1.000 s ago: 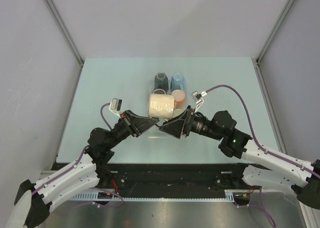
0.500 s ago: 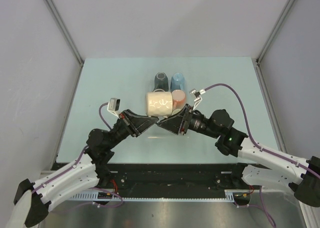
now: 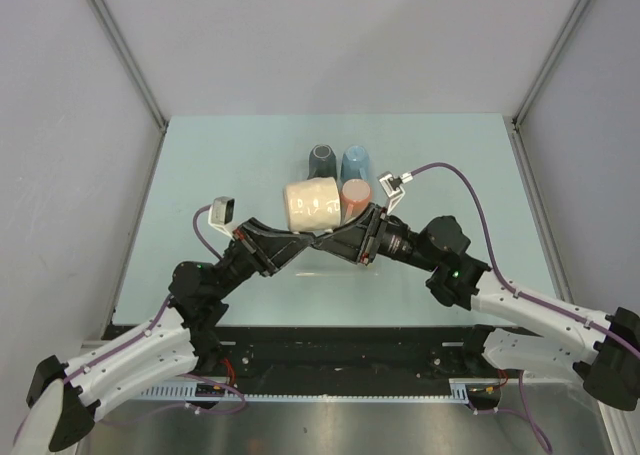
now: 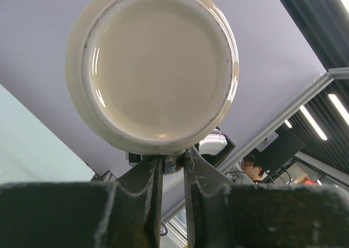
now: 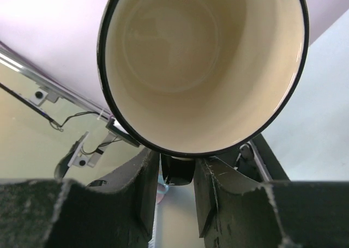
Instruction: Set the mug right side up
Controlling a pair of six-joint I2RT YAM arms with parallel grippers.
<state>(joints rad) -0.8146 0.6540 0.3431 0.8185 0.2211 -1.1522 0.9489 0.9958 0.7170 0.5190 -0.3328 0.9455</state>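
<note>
The cream mug (image 3: 312, 203) hangs on its side above the table, held from below where both grippers meet. The left wrist view shows its round base (image 4: 152, 68). The right wrist view looks into its black-rimmed mouth (image 5: 202, 62). My left gripper (image 3: 305, 239) is shut on the mug's handle, with the fingers close together (image 4: 173, 163). My right gripper (image 3: 337, 237) is closing on the same handle from the other side (image 5: 177, 169). The handle itself is mostly hidden by the mug's body.
Three upside-down cups stand just behind the mug: a dark blue-grey one (image 3: 322, 159), a light blue one (image 3: 356, 162) and an orange one (image 3: 356, 197) close to the right gripper. The pale green table (image 3: 220, 165) lies below, with walls on either side.
My left gripper has carried the mug a little up and towards the far side. The mug has turned, and its printed side still faces the top camera.
</note>
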